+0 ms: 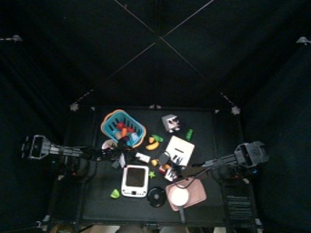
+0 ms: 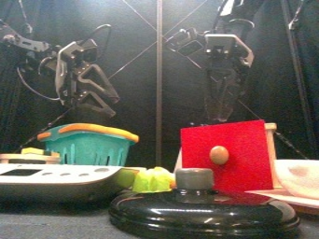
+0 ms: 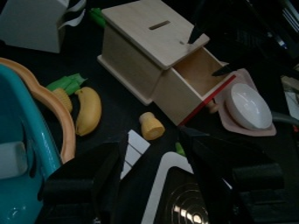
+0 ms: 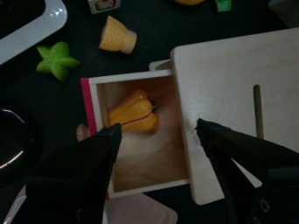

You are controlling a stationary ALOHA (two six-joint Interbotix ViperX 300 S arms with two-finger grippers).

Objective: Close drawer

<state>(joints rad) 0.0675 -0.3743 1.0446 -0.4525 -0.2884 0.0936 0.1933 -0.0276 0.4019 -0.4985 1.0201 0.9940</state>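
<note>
Above the little wooden box (image 4: 228, 105), the right arm is hanging with its wrist bent so the claw is pointing down. The right gripper (image 4: 158, 140) is standing wide open, holding nothing, with 1 jaw on each side of the drawer (image 4: 131, 131) below it. I cannot tell if it is touching the wood.

The drawer is sitting pulled out of the box, at the table's front right side. Its red front (image 2: 226, 156) with the round knob (image 2: 218, 154) is facing the front edge. Its long way is running from the box out toward that edge. A yellow toy pepper (image 4: 132, 112) is lying inside it.

The left arm is hanging up high on the left, in front of the blue basket (image 2: 88, 146). The left gripper (image 2: 90, 93) is also standing wide open and holding nothing.
</note>
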